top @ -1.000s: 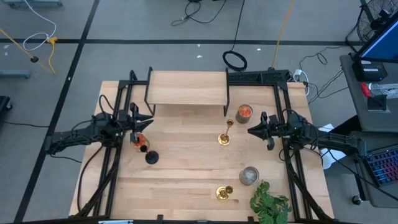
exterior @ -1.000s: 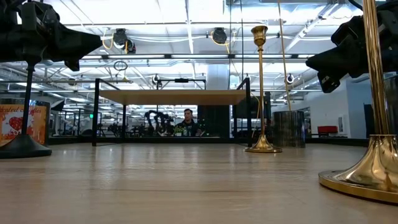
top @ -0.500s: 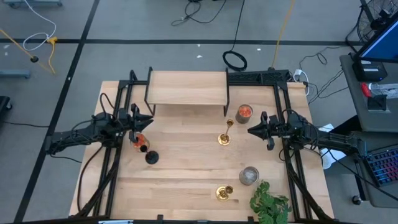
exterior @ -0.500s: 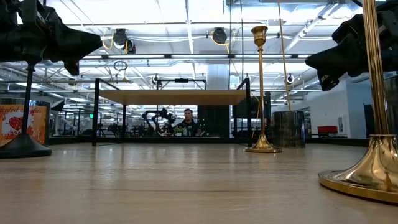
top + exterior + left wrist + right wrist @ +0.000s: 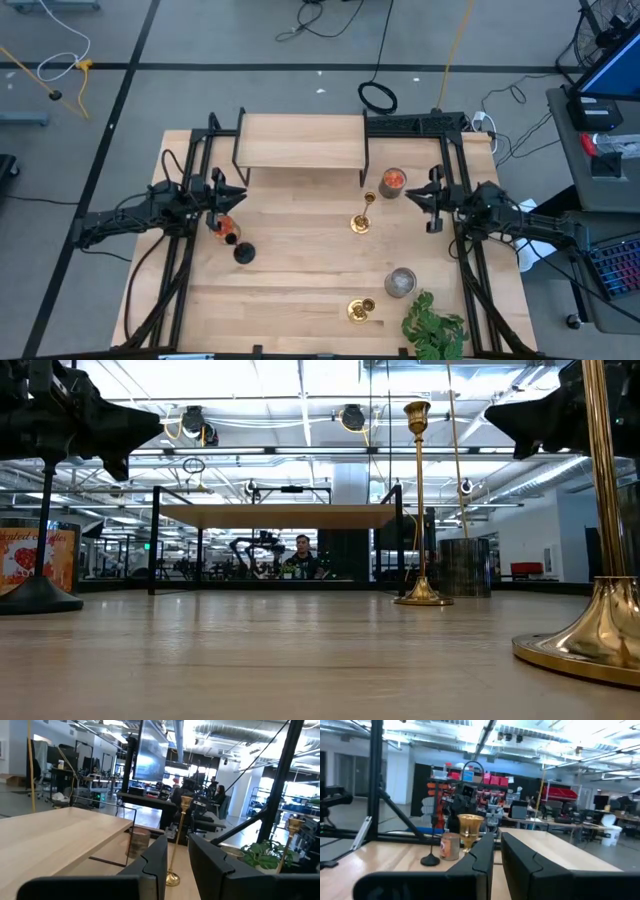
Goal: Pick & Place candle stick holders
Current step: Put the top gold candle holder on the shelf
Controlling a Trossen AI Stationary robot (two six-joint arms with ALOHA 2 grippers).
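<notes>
Three candlesticks stand upright on their round bases on the wooden table. One gold candlestick (image 5: 362, 218) (image 5: 420, 500) stands mid-table. A second gold candlestick (image 5: 360, 310) (image 5: 600, 560) stands near the front edge. The shorter black candlestick (image 5: 240, 248) (image 5: 45, 540) stands at the left. My left gripper (image 5: 238, 193) (image 5: 177, 855) hovers above the table's left side, left of the middle gold candlestick, with its fingers a narrow gap apart and empty. My right gripper (image 5: 410, 195) (image 5: 497, 850) hovers to the right of that candlestick, shut and empty.
A wooden riser shelf on black legs (image 5: 302, 140) stands at the back. A red-filled jar (image 5: 394, 180) stands by the shelf's right leg. Another red-filled jar (image 5: 222, 222) stands under my left gripper. A grey-filled jar (image 5: 400, 282) and a green plant (image 5: 435, 325) are at the front right.
My right gripper has risen. The candlesticks stand as before.
</notes>
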